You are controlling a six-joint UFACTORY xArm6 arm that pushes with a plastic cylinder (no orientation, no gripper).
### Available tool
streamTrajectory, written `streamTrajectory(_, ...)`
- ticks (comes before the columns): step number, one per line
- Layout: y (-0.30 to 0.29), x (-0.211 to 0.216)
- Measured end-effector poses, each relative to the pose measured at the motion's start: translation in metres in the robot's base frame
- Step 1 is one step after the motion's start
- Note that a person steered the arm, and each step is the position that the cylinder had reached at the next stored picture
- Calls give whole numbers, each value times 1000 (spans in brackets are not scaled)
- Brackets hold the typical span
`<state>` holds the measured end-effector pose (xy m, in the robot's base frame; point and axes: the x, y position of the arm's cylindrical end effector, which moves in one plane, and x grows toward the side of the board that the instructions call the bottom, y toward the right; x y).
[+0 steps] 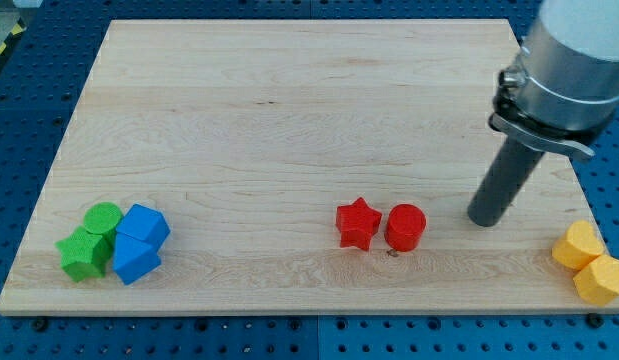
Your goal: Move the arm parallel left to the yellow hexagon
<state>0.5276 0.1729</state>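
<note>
Bright, even light; sharp focus.

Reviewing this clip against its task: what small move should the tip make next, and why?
Probably a short slide toward the view's bottom right. My tip stands on the board right of the red cylinder, and the two yellow blocks lie lower, at the view's right edge. Which one is the hexagon I cannot tell. Stopping just left of them, level with them, without touching, seems to fit the task.

No lettering, label, brand, number or sign can be read anywhere: not on the pale wooden board (289, 150), the coloured blocks, the blue perforated table (29, 100) or the grey arm housing (574, 60).
</note>
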Motion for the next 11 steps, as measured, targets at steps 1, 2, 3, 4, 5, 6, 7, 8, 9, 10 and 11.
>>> streamTrajectory(1, -3, 2)
streamTrajectory(2, -3, 29)
streamTrajectory(3, -3, 50)
streamTrajectory(4, -3, 55)
streamTrajectory(5, -3, 55)
streamTrajectory(6, -16, 60)
streamTrajectory(7, -38, 60)
streamTrajectory(8, -47, 70)
streamTrajectory(9, -64, 91)
streamTrajectory(10, -86, 81)
streamTrajectory(11, -96, 55)
